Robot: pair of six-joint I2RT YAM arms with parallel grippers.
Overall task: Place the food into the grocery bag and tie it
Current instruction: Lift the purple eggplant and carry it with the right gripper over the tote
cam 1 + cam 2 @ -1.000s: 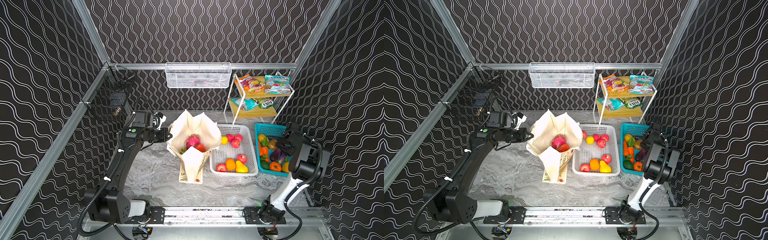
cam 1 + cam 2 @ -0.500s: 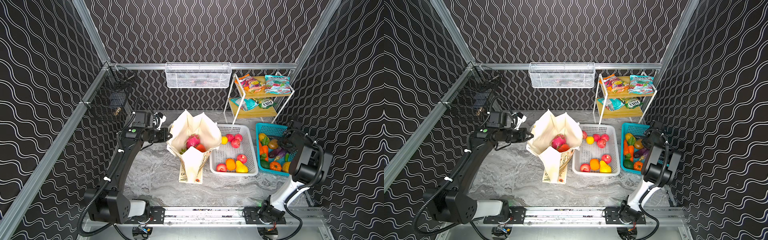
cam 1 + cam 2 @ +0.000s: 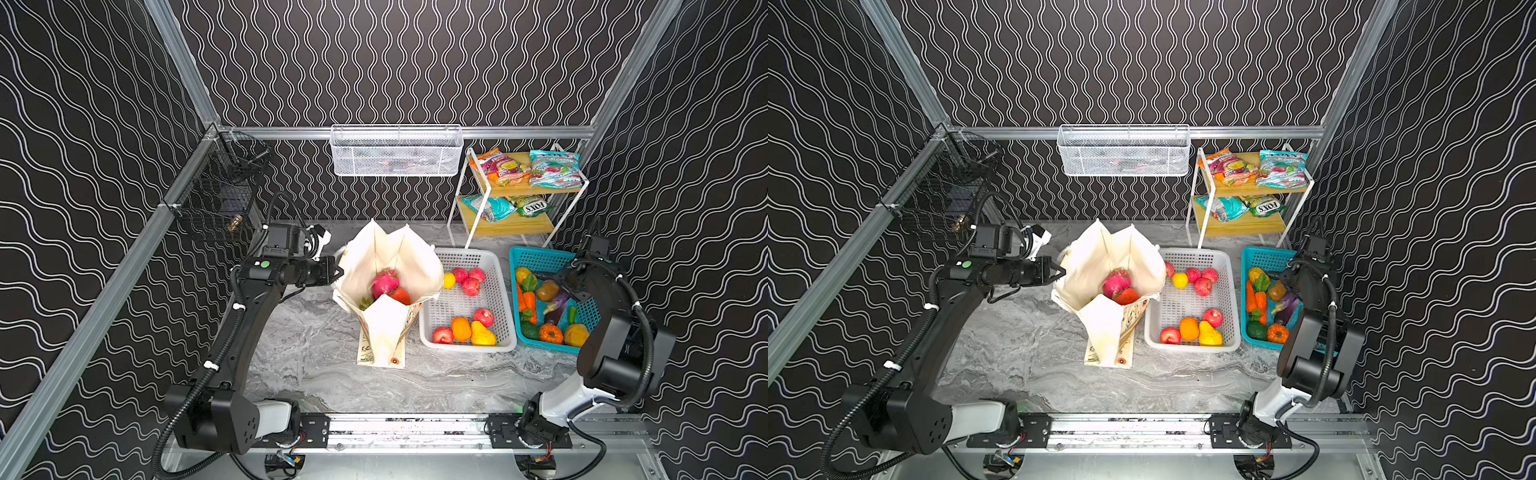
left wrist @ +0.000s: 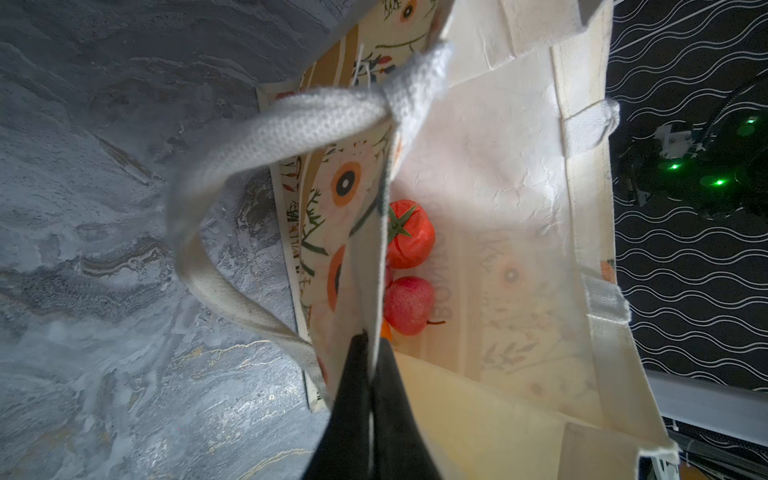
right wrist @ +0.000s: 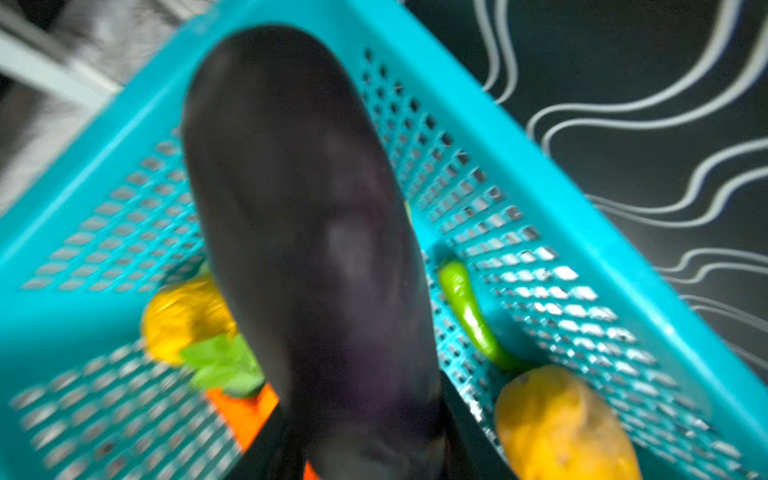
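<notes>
Step now: getting more food. Right claw [image 3: 570, 291] is clamped on a purple eggplant [image 5: 307, 232] at the teal basket [image 5: 540, 166]. Left claw [image 4: 370, 336] is pinched shut on the bag [image 3: 390, 257] rim, so the mouth gapes. Bag stands on the worktop [image 3: 316, 340] w/ a dragon fruit [image 3: 384, 282] & tomato [image 4: 409, 237] inside. Next, I think: carry eggplant across, drop it in w/o bumping the rim.

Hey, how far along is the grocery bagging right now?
Done: dragon fruit and tomato sit in the grocery bag. In hand: left gripper pinches the bag's rim; right gripper grips an eggplant at the teal basket. Left: bagging more food, tying the loose handles.
</notes>
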